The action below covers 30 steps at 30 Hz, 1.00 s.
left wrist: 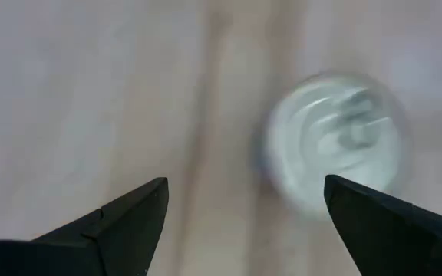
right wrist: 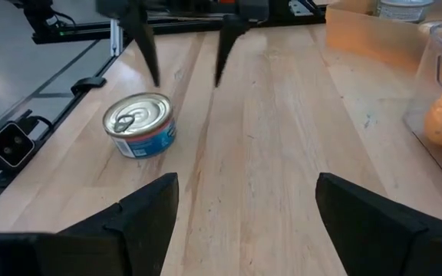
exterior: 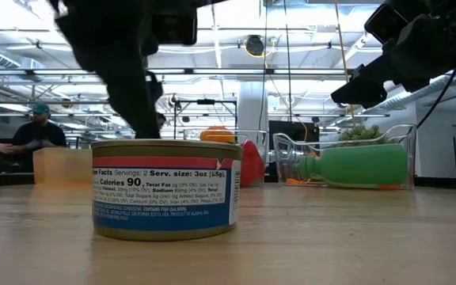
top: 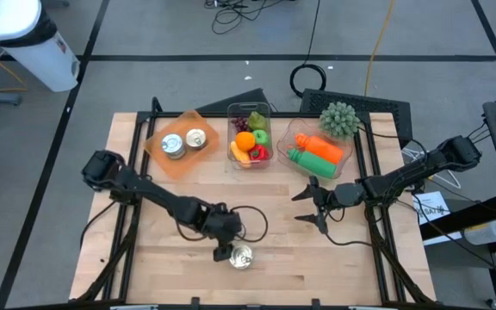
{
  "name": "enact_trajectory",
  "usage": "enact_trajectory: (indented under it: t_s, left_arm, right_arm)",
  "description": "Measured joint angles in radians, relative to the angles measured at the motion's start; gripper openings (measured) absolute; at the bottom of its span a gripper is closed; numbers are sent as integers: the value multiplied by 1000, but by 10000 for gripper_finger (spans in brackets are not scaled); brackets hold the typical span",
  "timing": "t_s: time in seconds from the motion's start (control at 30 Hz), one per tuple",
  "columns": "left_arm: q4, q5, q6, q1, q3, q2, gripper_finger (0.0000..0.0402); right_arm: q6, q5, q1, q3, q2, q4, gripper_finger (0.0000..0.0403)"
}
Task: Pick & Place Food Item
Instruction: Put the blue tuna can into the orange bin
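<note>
**Can Upright on Table, Left Gripper Open Just Beside It**

The can (top: 242, 257) stands upright on the bare wooden table (top: 334, 267), lid and pull-tab facing up, label wrapped round its side. It is free of both grippers and sits near the table's front edge, well apart from the three containers along the back.

Relative to the can:

- The left gripper (top: 223, 251) is just beside the can, on the side toward the left arm's base. In the left wrist view its fingers (left wrist: 121, 222) stand wide apart, and the can lies off-centre, close to one finger rather than midway between them. The right wrist view shows the fingertips raised above the wood behind the can, with nothing held.
- The right gripper (top: 310, 205) is well apart from the can, toward the back right, jaws apart and empty. The left arm is clearly the nearer.
- The orange tray (top: 155, 153), holding two more cans, lies far back and to the left.
- The clear fruit bin (top: 250, 110) is far back, roughly in line with the can.
- The clear bottle bin (top: 289, 131) is far back and to the right.

Judgement: the can's axis is vertical, so a top-down grasp across its round side suits. The left gripper likely needs a sideways shift to centre the can between its fingers before descending.
</note>
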Motion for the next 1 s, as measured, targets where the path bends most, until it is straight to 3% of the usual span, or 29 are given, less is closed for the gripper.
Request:
enact_trajectory:
  t_s: [0.23, 0.47, 0.87, 1.0]
  left_arm:
    - [-79, -164, -107, -12, 5, 11, 360]
    - [-37, -121, -79, -25, 4, 20, 360]
    - [-78, -166, -81, -8, 3, 68, 360]
    - [-99, -128, -85, 13, 3, 56, 360]
  right_arm:
    - [1, 1, 0, 0, 0, 0, 294]
    - [5, 1, 0, 0, 0, 0, 294]
    - [5, 2, 0, 0, 0, -1, 294]
    - [6, 2, 0, 0, 0, -4, 294]
